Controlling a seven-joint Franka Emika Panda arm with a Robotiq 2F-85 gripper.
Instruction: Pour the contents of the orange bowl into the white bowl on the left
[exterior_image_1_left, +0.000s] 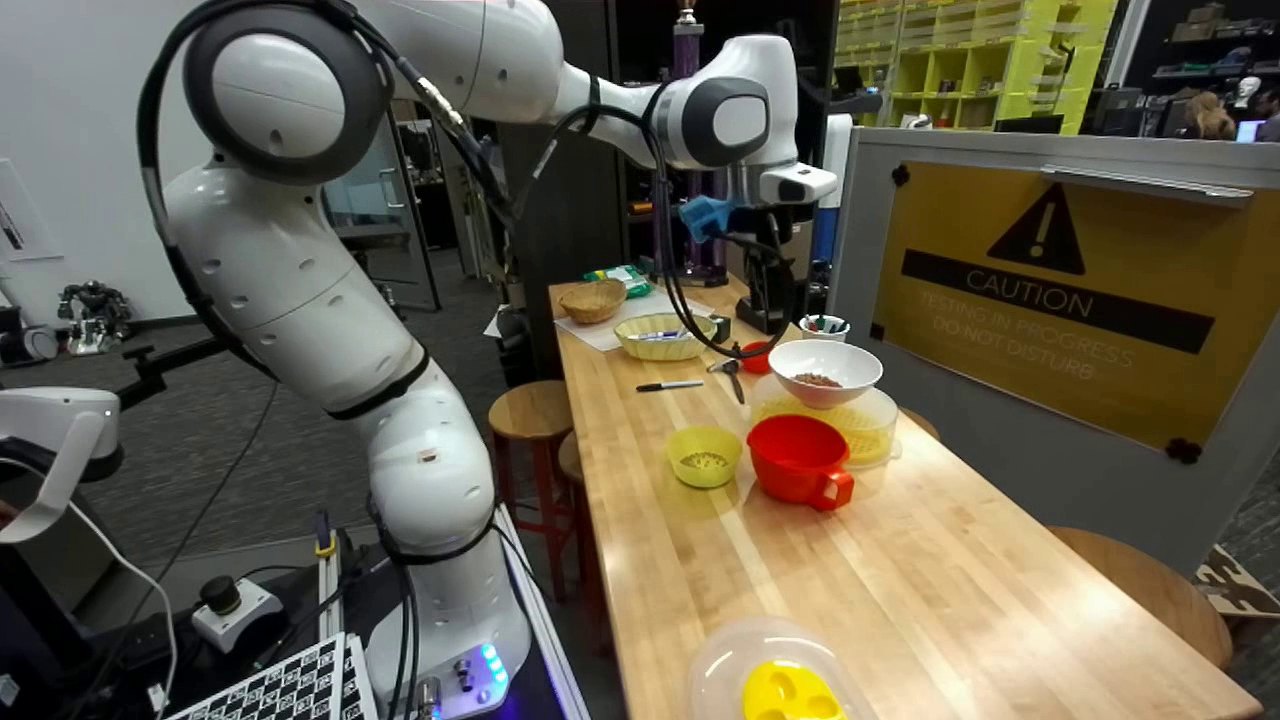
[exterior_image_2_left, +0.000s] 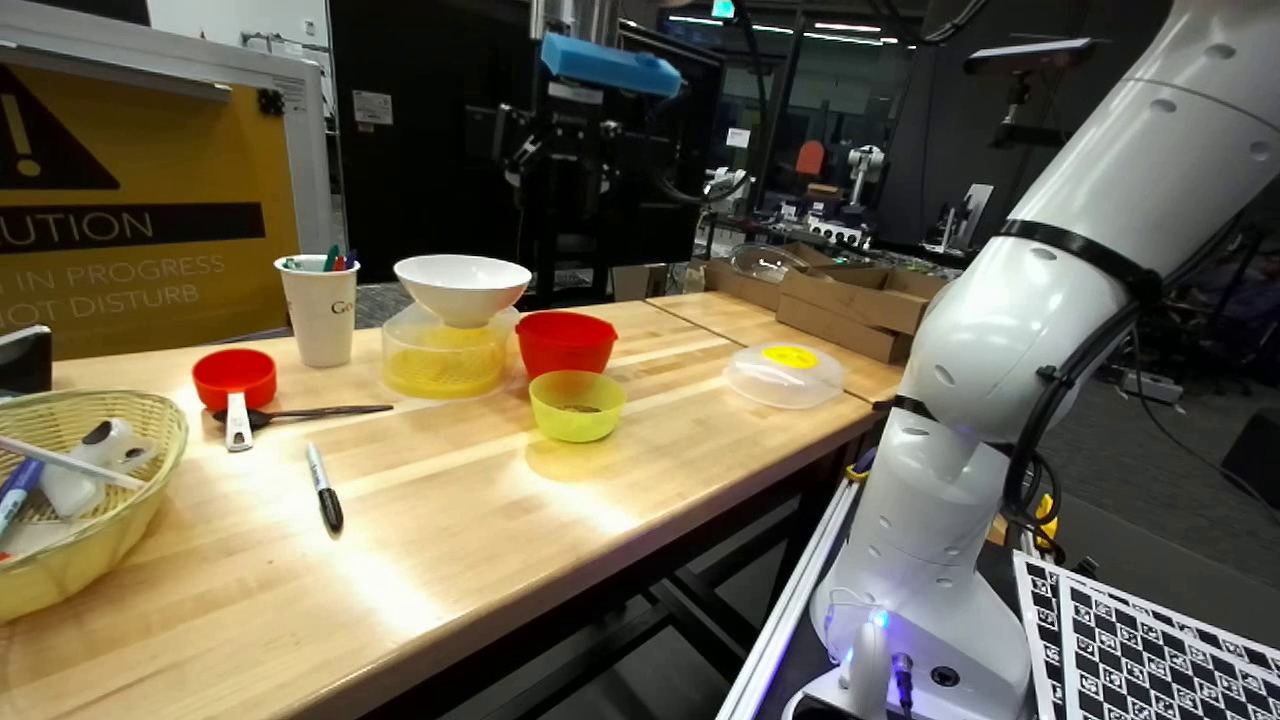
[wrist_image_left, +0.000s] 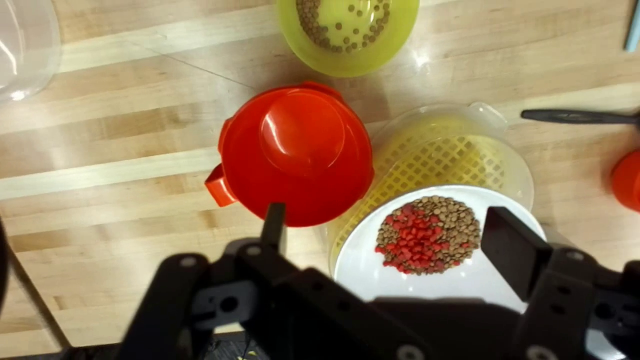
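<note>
Claw (wrist_image_left: 392, 234) spread wide, holding nothing, above the wooden bench (wrist_image_left: 110, 220); the glossy red-orange plastic bowl (wrist_image_left: 300, 192) stands there upright and empty. Near it, the shallow round white bowl (wrist_image_left: 445, 285) holds brown and red bits (wrist_image_left: 420, 237): pouring seems done; next should come a retreat.

On the wooden table (exterior_image_2_left: 420, 500) stands 1 yellow-green bowl (exterior_image_2_left: 577, 422), upright, with brown pieces (wrist_image_left: 310, 22) inside. Near it: 1 clear container (exterior_image_2_left: 445, 375) showing yellow lattice (wrist_image_left: 450, 155). Also recorded: 1 red measuring cup (exterior_image_2_left: 235, 372), 1 dark utensil (wrist_image_left: 575, 117) lying close by, contact not determinable; 1 marker (exterior_image_2_left: 322, 487), black-capped, lying flat; 1 upright paper cup (exterior_image_2_left: 322, 320) holding pens (exterior_image_2_left: 338, 262); 1 pale yellow basket (exterior_image_2_left: 130, 530). A yellow caution sign (exterior_image_1_left: 1050, 300) is fixed to a grey partition (exterior_image_1_left: 980, 440).
</note>
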